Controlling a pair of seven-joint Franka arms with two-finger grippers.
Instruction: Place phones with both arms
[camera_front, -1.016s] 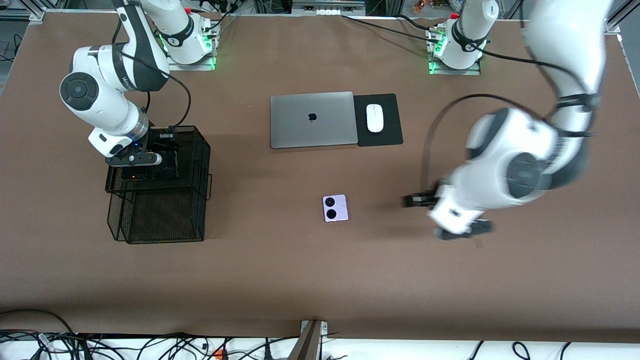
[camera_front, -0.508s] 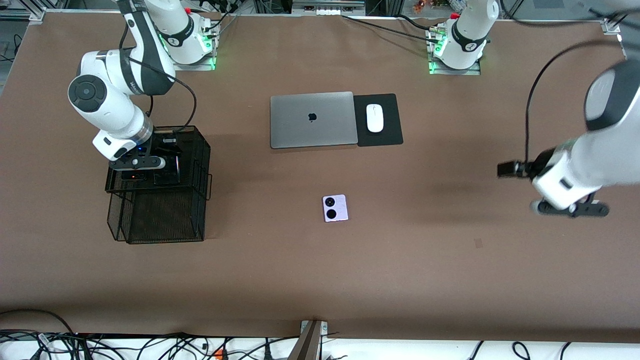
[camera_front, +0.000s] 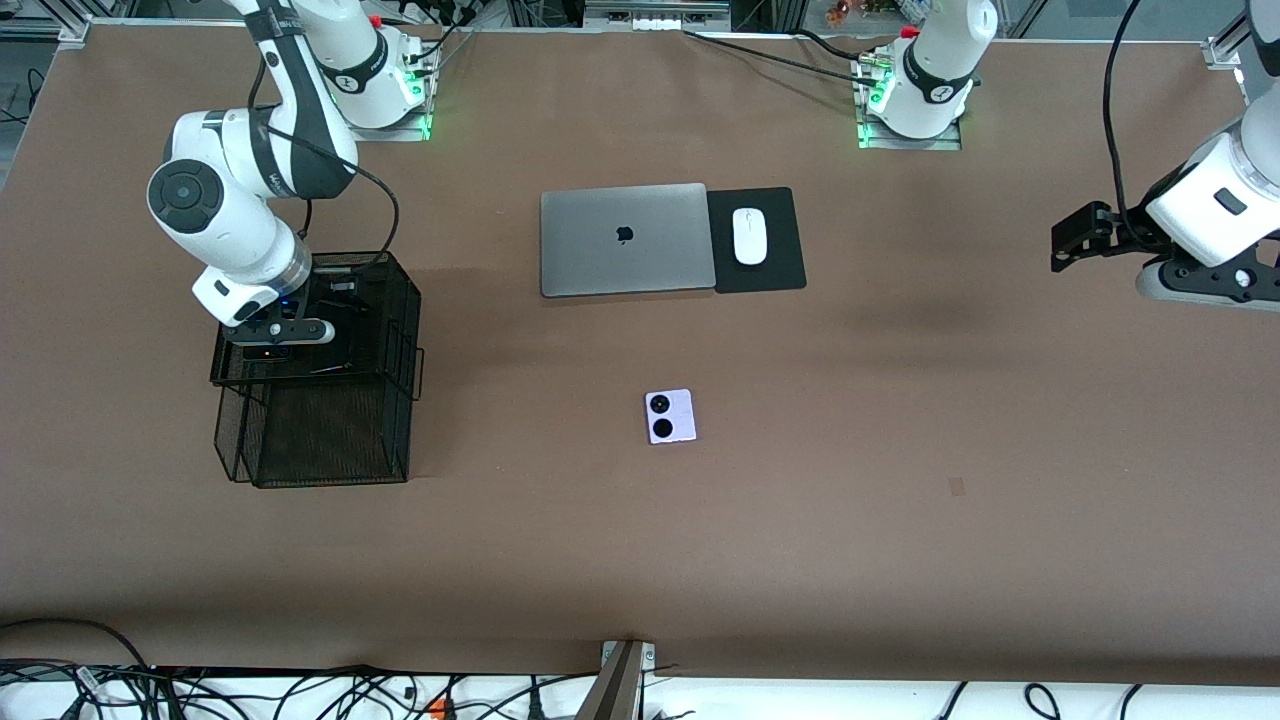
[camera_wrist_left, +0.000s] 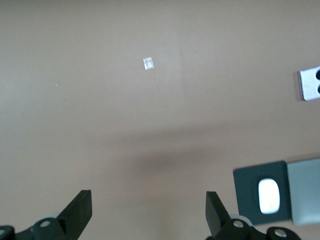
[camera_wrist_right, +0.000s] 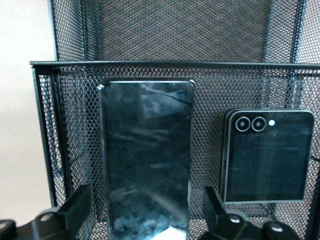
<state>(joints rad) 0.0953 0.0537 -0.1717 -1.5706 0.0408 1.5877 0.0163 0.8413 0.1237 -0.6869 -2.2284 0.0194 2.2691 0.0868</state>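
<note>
The long slim black phone (camera_wrist_right: 146, 160) leans against the mesh wall inside the black wire basket (camera_wrist_right: 175, 63). My right gripper (camera_wrist_right: 146, 205) is open around it, with a gap at each finger. The squarish black folded phone (camera_wrist_right: 267, 155) stands beside it in the same basket. In the front view the right gripper (camera_front: 295, 335) hangs over the part of the basket (camera_front: 320, 470) nearest the bases. The lavender-white phone (camera_front: 670, 416) (camera_wrist_left: 310, 84) lies flat mid-table. My left gripper (camera_wrist_left: 148, 205) (camera_front: 1195, 288) is open and empty, high over the left arm's end of the table.
A closed silver laptop (camera_front: 625, 238) (camera_wrist_left: 305, 190) lies between the lavender phone and the bases. Beside it a white mouse (camera_front: 749, 236) (camera_wrist_left: 268, 195) rests on a black pad (camera_front: 780, 272). A small patch of tape (camera_front: 957, 486) (camera_wrist_left: 148, 63) marks the table.
The right gripper has opened and let go of the slim black phone in the basket. The left arm has swung away from mid-table to its own end and risen.
</note>
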